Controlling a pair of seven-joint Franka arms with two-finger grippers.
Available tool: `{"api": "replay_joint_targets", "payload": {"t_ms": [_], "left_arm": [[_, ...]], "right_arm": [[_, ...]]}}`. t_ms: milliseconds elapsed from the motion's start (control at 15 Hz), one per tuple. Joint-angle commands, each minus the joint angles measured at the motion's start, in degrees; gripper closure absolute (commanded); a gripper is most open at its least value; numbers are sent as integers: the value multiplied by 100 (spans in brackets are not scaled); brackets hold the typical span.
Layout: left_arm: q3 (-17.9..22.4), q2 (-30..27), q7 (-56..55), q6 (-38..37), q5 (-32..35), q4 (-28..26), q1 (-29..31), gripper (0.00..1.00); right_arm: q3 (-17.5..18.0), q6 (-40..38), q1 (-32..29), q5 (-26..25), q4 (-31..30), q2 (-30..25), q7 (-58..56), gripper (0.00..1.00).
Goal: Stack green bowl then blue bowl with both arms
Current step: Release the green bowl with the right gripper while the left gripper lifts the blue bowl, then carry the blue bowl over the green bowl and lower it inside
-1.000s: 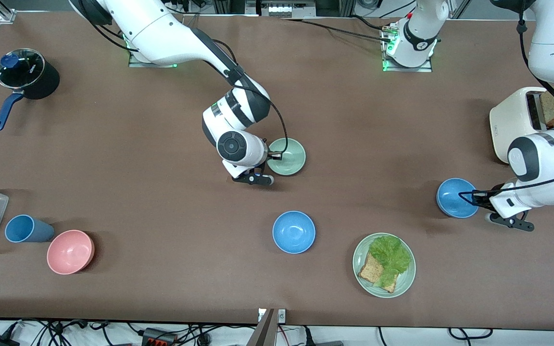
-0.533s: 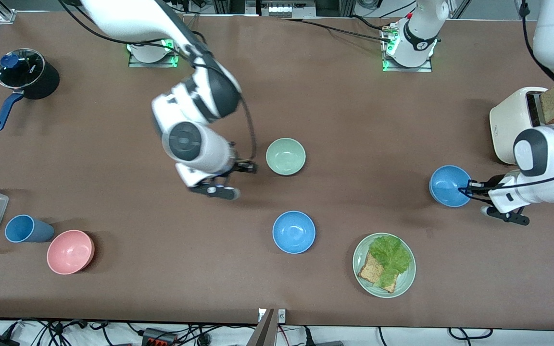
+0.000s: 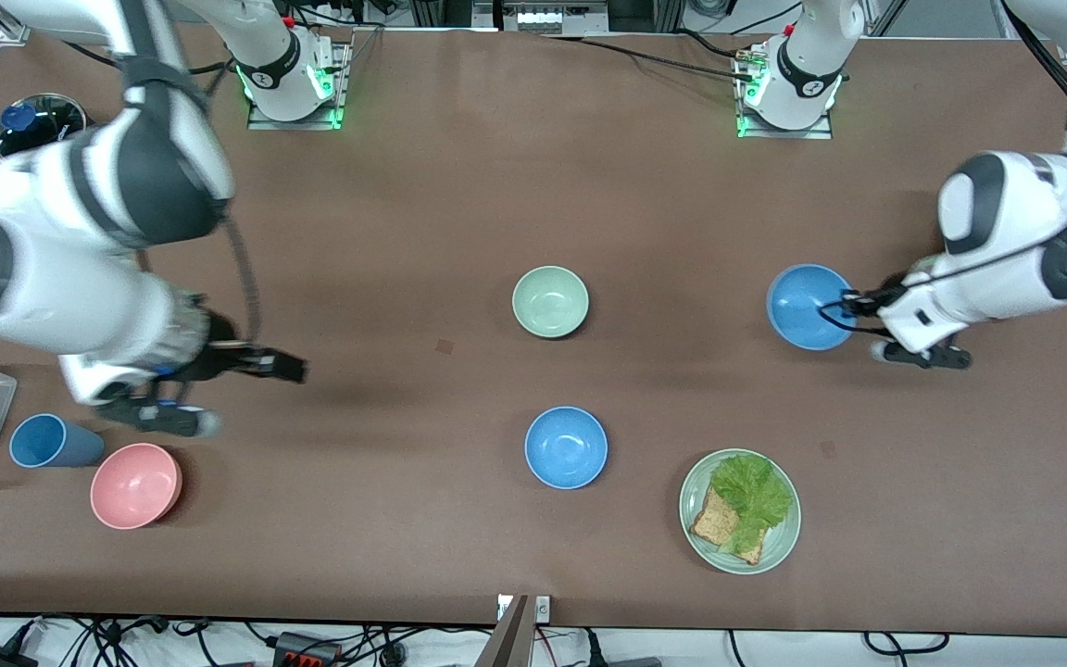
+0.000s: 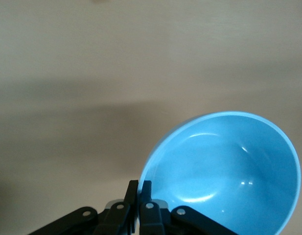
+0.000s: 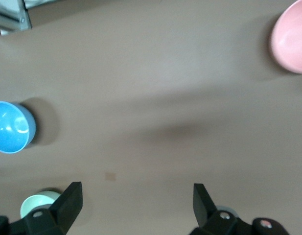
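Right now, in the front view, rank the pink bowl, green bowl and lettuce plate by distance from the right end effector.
1. Pink bowl, just by the right end effector, toward the right arm's end.
2. Green bowl, mid-table.
3. Lettuce plate, nearest the front camera, toward the left arm's end.

High front camera overlooks table (image 3: pixel 459 204); wrist cameras probably downward.

Left gripper (image 3: pixel 853 302) clamped aloft; right gripper (image 3: pixel 288 367) spread wide, aloft.
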Motion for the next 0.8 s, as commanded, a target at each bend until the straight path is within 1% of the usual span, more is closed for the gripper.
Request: {"api": "replay_joint_targets", "payload": {"t_ms": [0, 67, 133, 200, 267, 400, 533, 733], "left_arm": [[-996, -344, -1553, 17, -129, -282, 70, 100], [-1383, -327, -2108, 69, -129, -256, 62, 100], [-1682, -257, -2548, 182, -120, -238, 27, 100], [-1825, -152, -2823, 392, -120, -229, 9, 100], [-1904, -12, -2973, 516, -120, -212, -9, 100], [-2045, 130, -3341, 858, -129, -186, -210, 100], [-2046, 357, -3686, 1140, -77, -107, -517, 100], [-2011, 761, -4230, 1229, -24, 332, -1018, 100]], "right_arm": [[-189, -192, -272, -71, -336, -478, -588, 0], [-199, -219, -491, -79, -555, -662, -851, 0], [-190, -280, -737, -132, -688, -812, -1158, 0], [-190, -341, -931, -202, -724, -953, -1457, 0], [-181, -446, -1028, -307, -724, -1059, -1651, 0], [-129, -649, -1169, -579, -724, -1261, -1697, 0], [-120, -746, -1283, -616, -759, -1358, -1977, 0], [-129, -746, -1380, -642, -970, -1481, -2312, 0]]}}
